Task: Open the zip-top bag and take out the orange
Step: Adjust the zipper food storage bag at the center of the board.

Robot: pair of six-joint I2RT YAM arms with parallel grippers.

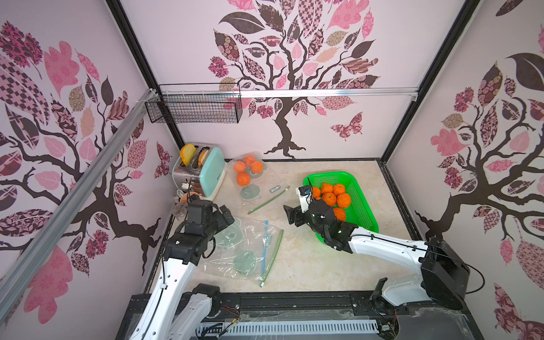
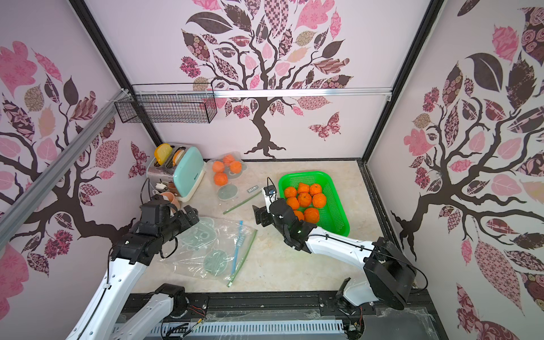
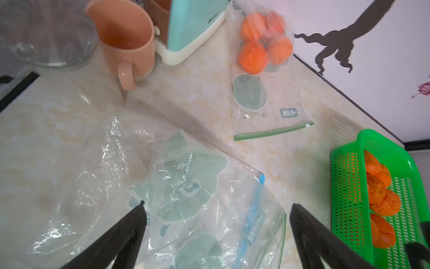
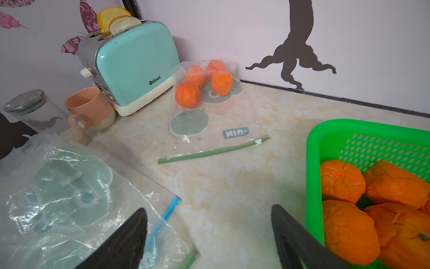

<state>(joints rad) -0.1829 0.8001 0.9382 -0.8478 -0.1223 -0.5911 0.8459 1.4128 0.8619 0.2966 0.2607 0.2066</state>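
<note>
A clear zip-top bag [image 1: 250, 191] lies by the back wall with its green zip strip [image 4: 209, 151] closed. Several oranges [image 1: 243, 178] sit inside it. A second bag [image 1: 247, 250], empty and crumpled, lies flat at the front left. My left gripper [image 3: 217, 205] hangs open high above this empty bag [image 3: 197, 209], holding nothing. In both top views it is at that bag's far left corner [image 1: 228, 216]. My right gripper [image 4: 208, 208] is open over bare counter between the empty bag [image 4: 58, 198] and the green basket [image 4: 349, 123], also holding nothing.
The green basket [image 1: 329, 174] at the right holds several loose oranges [image 1: 329, 198]. A mint toaster [image 1: 210, 170], a peach mug [image 3: 126, 39] and a glass jar [image 4: 32, 109] stand in the back left corner. A wire basket [image 1: 194, 107] hangs on the wall.
</note>
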